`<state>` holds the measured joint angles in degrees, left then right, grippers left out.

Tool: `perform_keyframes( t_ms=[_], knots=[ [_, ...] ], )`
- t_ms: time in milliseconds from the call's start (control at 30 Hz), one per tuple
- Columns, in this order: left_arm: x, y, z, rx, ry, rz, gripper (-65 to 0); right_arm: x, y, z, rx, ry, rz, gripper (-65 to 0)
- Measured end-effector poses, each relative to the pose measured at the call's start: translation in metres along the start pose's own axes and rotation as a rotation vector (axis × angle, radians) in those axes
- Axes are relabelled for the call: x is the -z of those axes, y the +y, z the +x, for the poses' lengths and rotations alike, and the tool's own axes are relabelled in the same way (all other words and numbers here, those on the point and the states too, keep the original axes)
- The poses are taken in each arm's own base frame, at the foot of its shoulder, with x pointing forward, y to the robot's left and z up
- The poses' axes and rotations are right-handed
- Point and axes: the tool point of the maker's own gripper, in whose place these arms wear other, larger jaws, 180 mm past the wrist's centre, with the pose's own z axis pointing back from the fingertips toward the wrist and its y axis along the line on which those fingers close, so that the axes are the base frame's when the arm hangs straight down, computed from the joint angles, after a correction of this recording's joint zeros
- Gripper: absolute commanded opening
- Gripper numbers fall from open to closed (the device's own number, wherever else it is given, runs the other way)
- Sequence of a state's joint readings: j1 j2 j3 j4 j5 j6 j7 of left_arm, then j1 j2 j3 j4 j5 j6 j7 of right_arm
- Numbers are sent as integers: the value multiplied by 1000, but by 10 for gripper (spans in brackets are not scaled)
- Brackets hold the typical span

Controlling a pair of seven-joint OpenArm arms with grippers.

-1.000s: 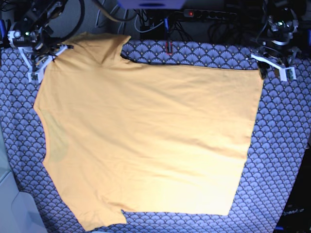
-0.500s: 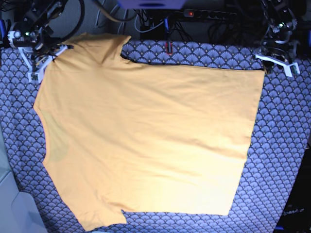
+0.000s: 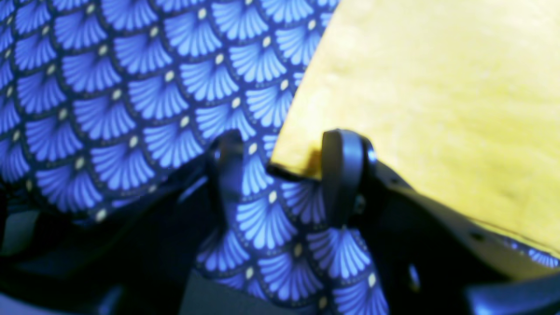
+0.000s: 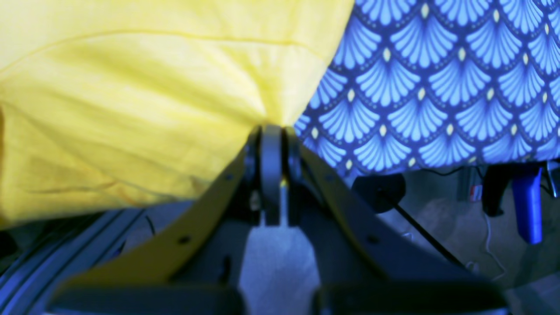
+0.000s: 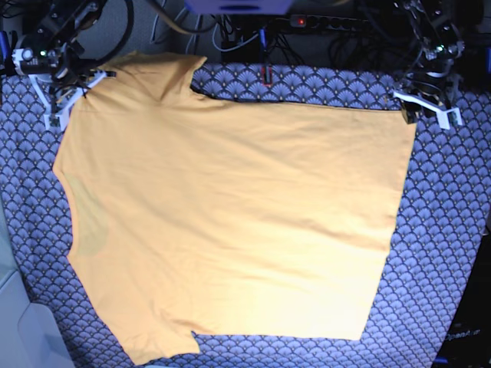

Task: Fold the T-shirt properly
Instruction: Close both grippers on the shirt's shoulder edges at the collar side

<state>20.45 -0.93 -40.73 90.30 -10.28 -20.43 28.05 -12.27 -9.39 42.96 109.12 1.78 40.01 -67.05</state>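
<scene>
The orange-yellow T-shirt [image 5: 230, 215] lies spread flat, collar end at the left and hem at the right. At the far left my right gripper [image 5: 80, 92] holds its upper edge. In the right wrist view the jaws are pressed together on a bunched fold of the T-shirt [image 4: 153, 109], so the right gripper [image 4: 271, 131] is shut on it. My left gripper [image 5: 426, 107] sits at the far right hem corner. In the left wrist view the left gripper [image 3: 284, 168] is open, and the corner of the T-shirt [image 3: 437, 96] lies flat between its two fingers.
A blue-grey scallop-patterned cloth [image 5: 445, 230] covers the table under the shirt. Cables and a power strip [image 5: 307, 21] run along the back edge. The table's edge drops off just behind the right gripper, with a blue object [image 4: 527, 205] below it.
The left gripper lifted back from the hem corner, then came down to it again. The hem corner shifted slightly. The right gripper has held still on the shirt.
</scene>
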Motion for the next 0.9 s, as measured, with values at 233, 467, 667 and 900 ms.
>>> perform_keyframes(
  t_ms=[233,467,667,900],
  knots=[
    [3,0,-6,-6,13,-5,-366,0,0,0,0,0,0,-650],
    [14,0,-2,-40,-19,-10,-367,0,0,0,0,0,0,-650],
    [12,0,-3,-41,-15,-11,-511,0,0,0,0,0,0,-650],
    [13,-2,-4,-43,-10,-16,-650,0,0,0,0,0,0,-650]
  ],
)
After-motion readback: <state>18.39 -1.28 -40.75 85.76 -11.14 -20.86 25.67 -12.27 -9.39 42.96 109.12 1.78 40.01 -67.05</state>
